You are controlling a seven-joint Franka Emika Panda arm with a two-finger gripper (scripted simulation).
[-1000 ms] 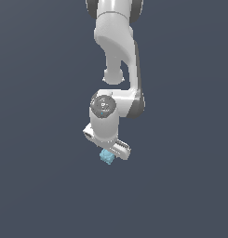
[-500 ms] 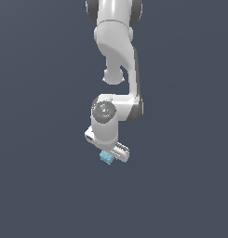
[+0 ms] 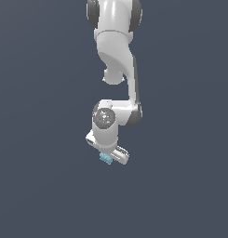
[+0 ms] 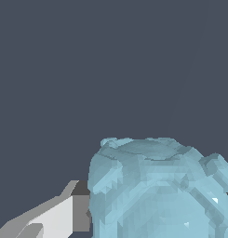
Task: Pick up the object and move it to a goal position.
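My end effector (image 3: 107, 157) is open around, and not yet gripping, the light-blue block (image 3: 105, 158), which sits between my fingers just under the white hand, still on the ground in the exterior view. In the wrist view the block (image 4: 157, 190) fills the lower part of the picture, with one white finger (image 4: 59, 218) beside it; the opposite finger is hidden behind it.

The block is lumpy and rounded, so I judge my pads will bear on bumps rather than flat faces. That is the main risk: a quick swing or a sharp stop on the way to the goal could let it twist or slide out. It also seems to sit near the fingertips rather than deep in the hand, which leaves little margin if it creeps.

I see no goal marker in either view, so I cannot judge how far there is to go.
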